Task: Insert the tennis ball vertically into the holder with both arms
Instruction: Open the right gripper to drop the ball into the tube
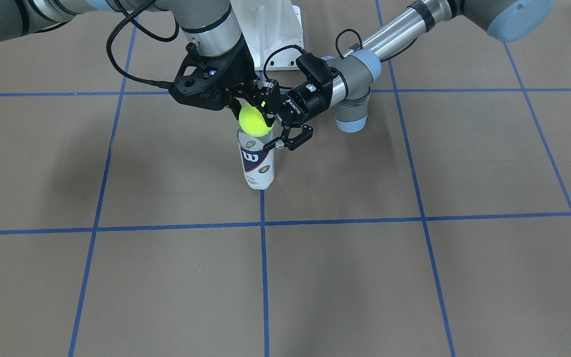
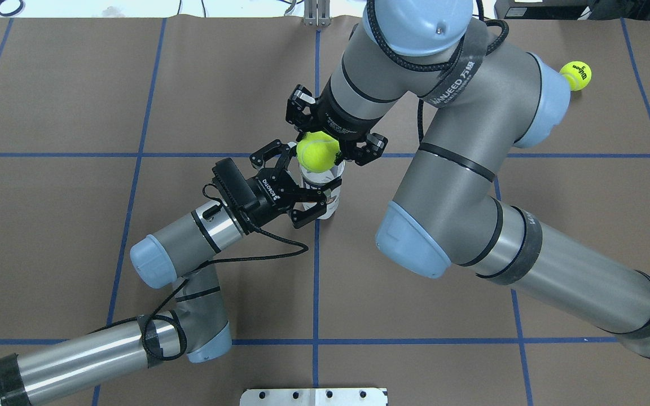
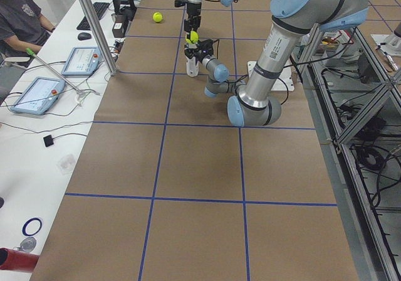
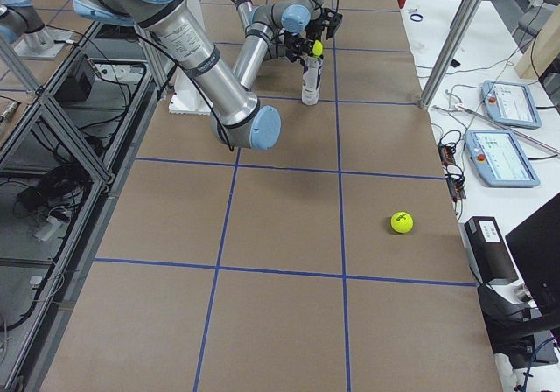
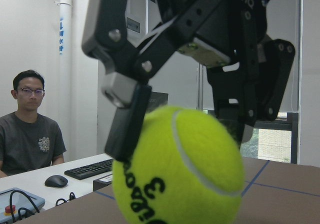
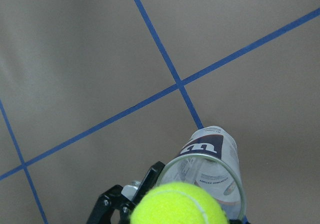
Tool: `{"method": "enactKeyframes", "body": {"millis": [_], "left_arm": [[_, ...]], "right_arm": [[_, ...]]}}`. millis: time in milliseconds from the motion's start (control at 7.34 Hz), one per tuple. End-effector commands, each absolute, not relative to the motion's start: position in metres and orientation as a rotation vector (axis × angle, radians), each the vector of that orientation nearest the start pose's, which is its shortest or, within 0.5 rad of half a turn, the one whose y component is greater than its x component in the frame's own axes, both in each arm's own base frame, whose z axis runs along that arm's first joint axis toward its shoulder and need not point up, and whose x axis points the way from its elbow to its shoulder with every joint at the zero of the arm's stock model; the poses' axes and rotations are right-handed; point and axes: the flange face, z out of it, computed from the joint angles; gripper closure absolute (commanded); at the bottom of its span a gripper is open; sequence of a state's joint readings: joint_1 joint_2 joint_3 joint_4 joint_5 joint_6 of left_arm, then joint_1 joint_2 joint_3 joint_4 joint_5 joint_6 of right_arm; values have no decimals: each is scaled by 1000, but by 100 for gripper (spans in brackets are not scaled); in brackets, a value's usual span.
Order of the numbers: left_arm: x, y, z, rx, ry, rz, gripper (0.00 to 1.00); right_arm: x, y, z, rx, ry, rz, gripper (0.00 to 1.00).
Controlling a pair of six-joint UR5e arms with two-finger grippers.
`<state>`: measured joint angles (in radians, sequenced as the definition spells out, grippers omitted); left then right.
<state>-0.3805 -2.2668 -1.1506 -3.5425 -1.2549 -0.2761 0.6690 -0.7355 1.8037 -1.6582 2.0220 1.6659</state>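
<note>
You are looking at a flat counter (image 1: pixel 365 277) covered in a matte brown sheet, ruled into large squares by blue tape lines. Near its middle the holder (image 1: pixel 257 166) stands upright. It is a clear plastic tube with a white and navy label, a white "W" and an open round mouth on top. Its foot sits on one of the blue lines.

Directly over the holder's mouth is the ball (image 1: pixel 255 121), a fuzzy yellow-green sphere with a pale curved seam and black print. In the front view its underside meets the rim, and you cannot tell whether it has dipped inside. The right tool (image 2: pixel 320 148) points straight down over the holder and is clenched on the ball, its black fingers (image 5: pixel 129 121) pressed flat against opposite sides.

The left tool (image 2: pixel 310 179) reaches in level from the side, at the height of the holder's rim. Its black jointed links are spread wide, one on either side of the tube's top. One tip lies against the rim, but you cannot tell whether the pair actually squeezes the plastic.

A spare ball (image 2: pixel 576 75) lies on the counter well apart from the holder, on the side away from the robot and toward its right. Beyond the holder, off the counter, a person (image 5: pixel 30 129) in a dark T-shirt sits at a white desk.
</note>
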Motion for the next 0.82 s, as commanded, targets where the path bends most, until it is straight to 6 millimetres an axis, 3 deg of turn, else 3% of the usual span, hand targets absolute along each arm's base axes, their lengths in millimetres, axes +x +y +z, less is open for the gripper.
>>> {"method": "enactKeyframes", "body": {"millis": [0,545,681], "left_arm": [[554,-398,247,1748,1347,155,10],[554,-399,247,1748,1346,153,13],[554,-399,248,1747,1346,156,13]], "right_arm": [[-448,-463,75,-121,-1038,474,100],[-453,-461,79,-115,-1030,467,100],[-453,-461,79,-114,-1030,465,94]]}}
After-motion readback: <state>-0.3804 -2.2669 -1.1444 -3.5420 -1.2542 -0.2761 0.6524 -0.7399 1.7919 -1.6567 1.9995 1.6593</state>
